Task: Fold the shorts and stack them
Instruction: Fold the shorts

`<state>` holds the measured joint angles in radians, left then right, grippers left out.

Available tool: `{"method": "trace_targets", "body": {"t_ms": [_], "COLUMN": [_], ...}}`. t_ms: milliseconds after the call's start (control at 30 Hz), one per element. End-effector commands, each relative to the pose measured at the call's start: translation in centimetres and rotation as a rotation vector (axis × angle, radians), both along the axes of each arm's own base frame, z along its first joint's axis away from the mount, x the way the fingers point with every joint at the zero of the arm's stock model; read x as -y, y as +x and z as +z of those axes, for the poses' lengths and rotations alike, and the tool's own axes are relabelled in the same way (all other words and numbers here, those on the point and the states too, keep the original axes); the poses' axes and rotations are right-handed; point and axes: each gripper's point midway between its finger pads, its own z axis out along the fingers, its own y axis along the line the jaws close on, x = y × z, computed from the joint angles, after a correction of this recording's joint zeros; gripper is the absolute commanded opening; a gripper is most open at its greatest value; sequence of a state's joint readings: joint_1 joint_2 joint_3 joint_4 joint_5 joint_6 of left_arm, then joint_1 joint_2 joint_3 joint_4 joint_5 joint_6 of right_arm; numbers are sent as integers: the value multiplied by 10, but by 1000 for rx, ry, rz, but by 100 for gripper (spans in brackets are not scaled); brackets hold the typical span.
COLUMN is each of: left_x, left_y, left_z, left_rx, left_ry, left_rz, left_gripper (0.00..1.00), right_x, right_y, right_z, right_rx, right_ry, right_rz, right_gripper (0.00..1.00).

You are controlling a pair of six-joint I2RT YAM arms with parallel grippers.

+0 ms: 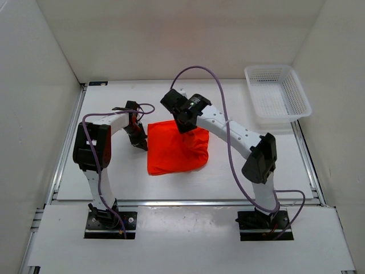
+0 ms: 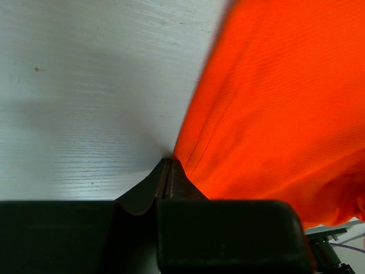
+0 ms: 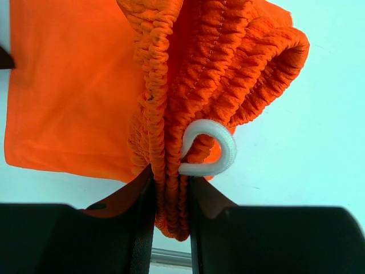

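Holding the shorts half-folded, the right gripper clamped the waistband and the left gripper pinched shut on an edge (folding seemingly unfinished).

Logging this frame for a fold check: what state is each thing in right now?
shorts: folded over, waistband bunched
drawstring: loose loop at the waistband
left gripper: shut on the shorts' edge
right gripper: shut on the waistband
basket: upright, nothing visible inside
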<state>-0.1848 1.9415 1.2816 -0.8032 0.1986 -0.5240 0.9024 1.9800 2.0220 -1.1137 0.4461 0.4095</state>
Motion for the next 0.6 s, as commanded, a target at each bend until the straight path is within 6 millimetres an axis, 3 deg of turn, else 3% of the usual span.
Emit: {"method": "trace_targets", "body": {"t_ms": [0,167,200,267,333,367,400,433,467,500,567], "left_x": [-1,-2,-4,-11,-18,-26,-32,-39,-51,-63,-86], "left_y": [3,3,3,8,7,7,4,-1,0,-6,-8], "left_z": [-12,-13,-8,-1,10,13,23,25,32,44,60], "left_rx": [8,8,23,46,65,67,66,56,63,80,109], "left_ry": [10,19,26,42,39,29,30,32,32,60,89], "left_rz": [-1,9,11,48,69,96,113,131,168,182,245], "left_gripper": [10,10,10,10,10,10,21,32,53,100,100], "right_x": [-23,-67,-82,-107,-143,-157,-163,-170,-179,-166,-154], "right_y": [-1,-8,-10,-12,-23,-31,-39,-46,-49,-51,-38], "right_z": [9,-6,3,1,11,13,15,19,30,29,37], "right_rx": [22,-29,-20,-36,-75,-95,-118,-138,-128,-129,-72], "right_ry": [32,100,147,218,362,413,455,502,566,570,606], "right_rz": [18,94,117,149,227,270,315,351,389,371,348], "right_gripper": [0,0,1,3,16,33,77,91,99,99,99]}}
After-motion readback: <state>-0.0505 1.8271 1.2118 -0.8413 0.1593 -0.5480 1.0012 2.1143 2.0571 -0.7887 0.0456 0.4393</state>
